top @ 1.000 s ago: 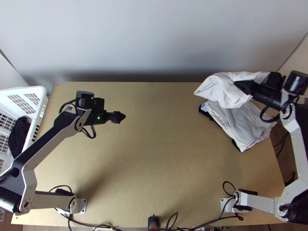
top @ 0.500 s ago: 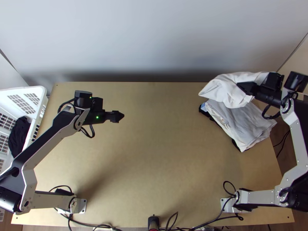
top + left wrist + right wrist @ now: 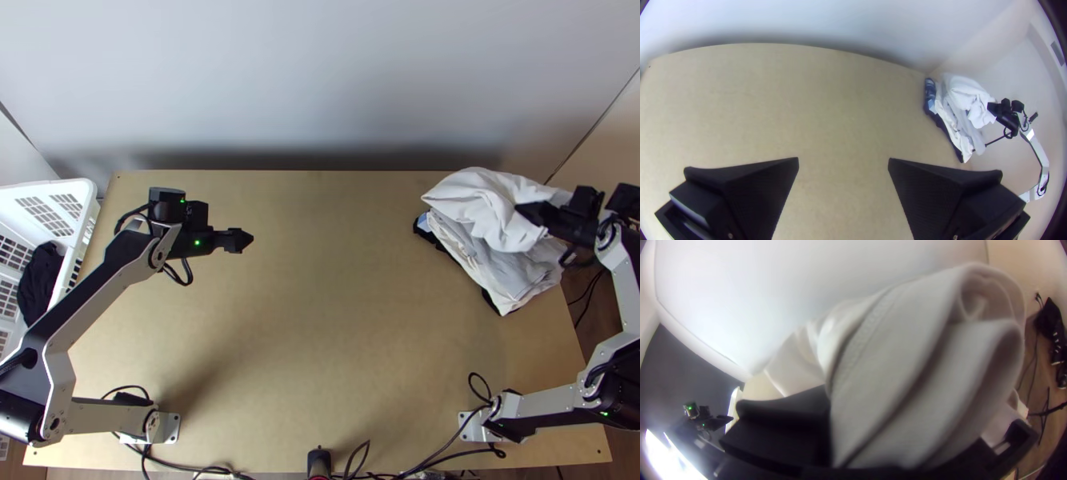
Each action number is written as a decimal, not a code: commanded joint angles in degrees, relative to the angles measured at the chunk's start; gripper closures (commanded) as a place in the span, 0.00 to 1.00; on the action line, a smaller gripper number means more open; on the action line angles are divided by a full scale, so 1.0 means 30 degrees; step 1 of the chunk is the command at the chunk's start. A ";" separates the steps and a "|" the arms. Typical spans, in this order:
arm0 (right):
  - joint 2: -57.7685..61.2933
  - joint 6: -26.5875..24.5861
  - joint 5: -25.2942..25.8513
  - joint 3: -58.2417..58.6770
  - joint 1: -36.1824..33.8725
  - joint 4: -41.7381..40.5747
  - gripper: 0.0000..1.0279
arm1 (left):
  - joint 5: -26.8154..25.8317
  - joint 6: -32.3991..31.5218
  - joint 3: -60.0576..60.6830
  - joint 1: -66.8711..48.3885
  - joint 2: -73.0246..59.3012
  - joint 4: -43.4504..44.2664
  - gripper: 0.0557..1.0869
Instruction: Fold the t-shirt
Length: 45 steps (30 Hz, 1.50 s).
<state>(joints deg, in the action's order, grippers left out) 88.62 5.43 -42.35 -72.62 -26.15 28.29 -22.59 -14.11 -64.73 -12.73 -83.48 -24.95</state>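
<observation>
at the far right of the table, the white t-shirt hangs bunched over folded cloths, gripped between the fingers of the right claw and bulging leftward past its tips. well apart, the left claw has its fingers spread.

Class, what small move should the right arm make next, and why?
Probably ease the bunched white cloth down and release it: the right tool grips it, and it already hangs over the cloth stack.
</observation>
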 commanded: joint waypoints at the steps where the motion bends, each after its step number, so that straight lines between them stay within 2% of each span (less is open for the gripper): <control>1: -0.0155 -0.0346 -0.0034 0.1619 -0.1595 0.0969 0.97 | -0.0117 -0.0014 -0.0103 0.0084 -0.0005 0.0026 0.05; 2: -0.0301 -0.0521 -0.0064 0.1765 -0.1800 0.1379 0.97 | -0.0117 -0.0014 -0.0133 0.0084 -0.0005 0.0026 0.05; 3: -0.0477 -0.0668 -0.0064 0.1912 -0.1947 0.1731 0.90 | -0.0117 -0.0014 -0.0162 0.0084 0.0025 0.0026 0.05; 6: -0.1444 -0.0814 -0.0064 0.2673 -0.2298 0.1936 0.54 | -0.0117 -0.0014 -0.0220 0.0201 0.0054 -0.0004 0.05; 7: -0.1708 -0.0902 -0.0034 0.2820 -0.2416 0.2112 0.46 | -0.0117 -0.0014 -0.0220 0.0201 0.0083 -0.0004 0.05; 13: -0.3026 -0.2162 -0.0034 0.3464 -0.3587 0.4075 0.18 | -0.0146 -0.0043 -0.0220 0.0230 0.0083 -0.0033 0.05; 18: -0.4198 -0.3627 0.0053 0.3992 -0.4847 0.5452 0.13 | -0.0146 -0.0043 -0.0162 0.0230 0.0083 -0.0033 0.05; 20: -0.4725 -0.4271 0.0727 0.4138 -0.5316 0.5627 0.11 | -0.0146 -0.0073 -0.0133 0.0230 0.0083 -0.0033 0.05; 24: -0.5575 -0.4506 0.1811 0.3640 -0.6664 0.5598 0.09 | -0.0146 -0.0102 -0.0074 0.0260 0.0113 -0.0033 0.05; 26: -0.6278 -0.4506 0.2134 0.3318 -0.6869 0.5276 0.09 | -0.0146 -0.0102 -0.0015 0.0318 0.0113 -0.0033 0.05; 29: -0.7713 -0.4096 0.2514 0.3318 -0.6693 0.3225 0.09 | -0.0146 -0.0102 0.0043 0.0318 0.0113 -0.0033 0.05; 32: -0.8592 -0.3510 0.4624 0.3845 -0.4378 -0.0144 0.09 | -0.0175 -0.0160 0.0043 0.0260 0.0025 0.0026 0.05; 36: -0.8212 -0.3129 0.9546 0.4959 0.0690 -0.6677 0.09 | -0.0175 -0.0307 0.0014 -0.0033 -0.0122 0.0113 0.05; 39: -0.6424 -0.3246 1.2798 0.5105 0.4118 -1.0838 0.09 | -0.0175 -0.0453 0.0014 -0.0180 -0.0210 0.0143 0.05; 43: -0.3583 -0.4066 1.5610 0.5310 0.6608 -1.5672 0.09 | -0.0175 -0.0600 -0.0015 -0.0121 -0.0092 0.0143 0.05; 45: -0.2323 -0.4594 1.6343 0.5339 0.7340 -1.6726 0.09 | -0.0175 -0.0600 0.0102 0.0025 0.0025 0.0143 0.05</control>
<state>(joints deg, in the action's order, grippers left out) 71.94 -5.52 -5.69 -57.84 -16.60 -3.31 -23.09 -15.46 -64.71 -12.88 -83.83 -24.67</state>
